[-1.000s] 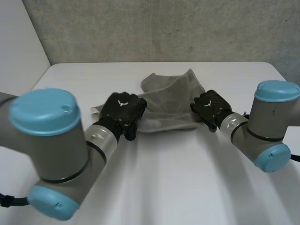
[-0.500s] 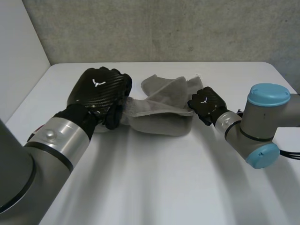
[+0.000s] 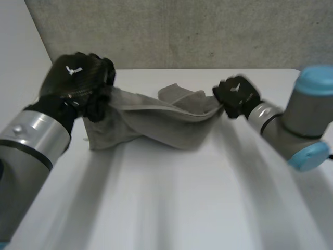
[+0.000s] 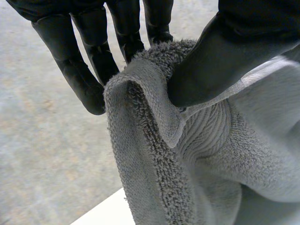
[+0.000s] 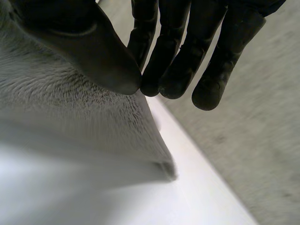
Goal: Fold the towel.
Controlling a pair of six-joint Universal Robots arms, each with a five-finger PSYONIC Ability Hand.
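Grey terry-cloth towel [image 3: 156,122] is hanging stretched over the white surface [image 3: 171,198], the left robot hand [image 3: 75,80] and right robot hand [image 3: 237,95] each pinching one end.

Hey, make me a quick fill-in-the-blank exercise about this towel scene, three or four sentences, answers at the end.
1. The towel is ____ in colour.
2. The left hand pinches the towel between its fingers and its ____.
3. The right hand is shut on the towel's other end, so ____ hands hold it.
4. Below the towel lies a white ____.
Missing words: grey; thumb; two; table.
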